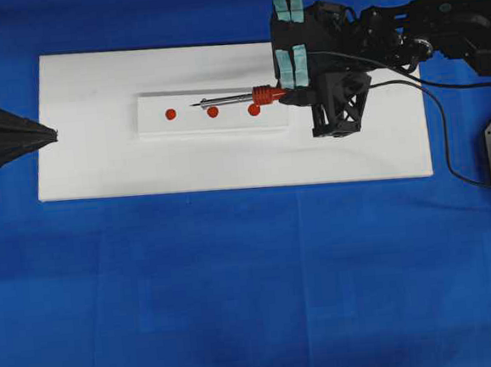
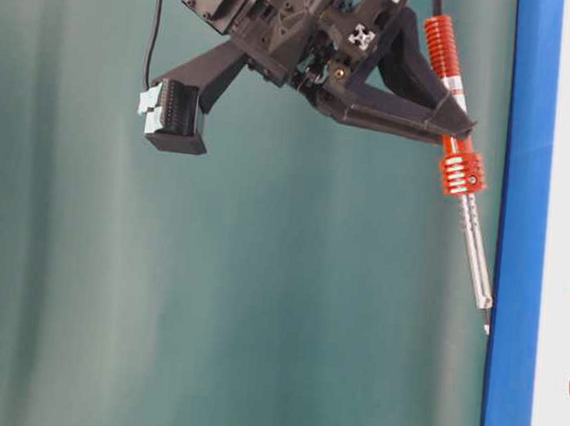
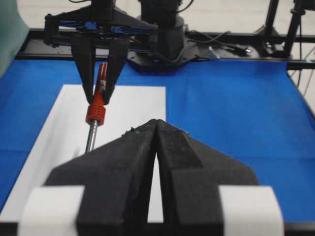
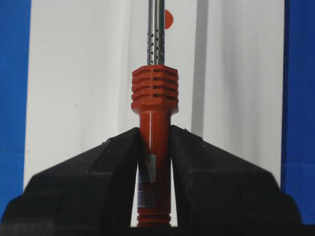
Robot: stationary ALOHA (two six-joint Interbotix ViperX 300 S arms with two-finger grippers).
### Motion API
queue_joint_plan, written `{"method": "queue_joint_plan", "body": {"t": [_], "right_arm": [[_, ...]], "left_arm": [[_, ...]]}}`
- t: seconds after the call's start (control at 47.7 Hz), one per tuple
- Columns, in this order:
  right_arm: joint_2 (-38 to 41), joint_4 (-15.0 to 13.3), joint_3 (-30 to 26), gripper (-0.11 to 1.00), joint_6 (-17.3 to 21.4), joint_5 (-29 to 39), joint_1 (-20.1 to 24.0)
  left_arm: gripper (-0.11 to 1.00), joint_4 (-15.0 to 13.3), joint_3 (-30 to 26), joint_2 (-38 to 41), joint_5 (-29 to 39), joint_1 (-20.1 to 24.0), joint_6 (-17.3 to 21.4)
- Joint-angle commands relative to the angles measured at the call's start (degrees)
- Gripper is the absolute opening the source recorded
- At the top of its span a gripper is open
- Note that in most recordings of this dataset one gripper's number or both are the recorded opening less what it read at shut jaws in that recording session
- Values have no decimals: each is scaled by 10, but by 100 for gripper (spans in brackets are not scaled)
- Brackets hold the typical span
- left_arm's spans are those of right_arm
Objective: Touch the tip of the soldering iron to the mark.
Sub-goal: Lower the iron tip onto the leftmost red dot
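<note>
The soldering iron (image 1: pixel 256 96) has a red-orange ribbed handle and a thin silver shaft, and it points left over a raised white plate (image 1: pixel 156 127). Three red marks (image 1: pixel 213 112) sit in a row on that plate. The iron's tip lies between the left and middle marks, a little behind their line. In the table-level view the soldering iron (image 2: pixel 463 173) hangs in the air, its tip apart from the white surface. My right gripper (image 4: pixel 154 135) is shut on the soldering iron (image 4: pixel 154 98) handle. One mark (image 4: pixel 169 18) shows beside the shaft. My left gripper (image 3: pixel 156 123) is shut and empty at the board's left edge.
The plate lies on a larger white board (image 1: pixel 354 154) on a blue cloth (image 1: pixel 253 285). The iron's black cord (image 1: pixel 446 142) trails off right past the right arm (image 1: pixel 437 24). The arm's base (image 3: pixel 162 29) stands at the far end in the left wrist view.
</note>
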Motion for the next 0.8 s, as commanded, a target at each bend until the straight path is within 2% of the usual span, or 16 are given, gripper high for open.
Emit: {"method": "queue_joint_plan", "body": {"t": [0.0, 0.462, 0.776], "right_arm": [[-12, -1, -16, 6, 0, -4, -2], [-6, 0, -19, 6, 4, -4, -2], [60, 0, -50, 6, 4, -15, -2]], "left_arm": [[0, 1, -6, 2, -4, 0, 0], [0, 1, -6, 3, -4, 0, 0], [0, 2, -6, 3, -3, 1, 0]]}}
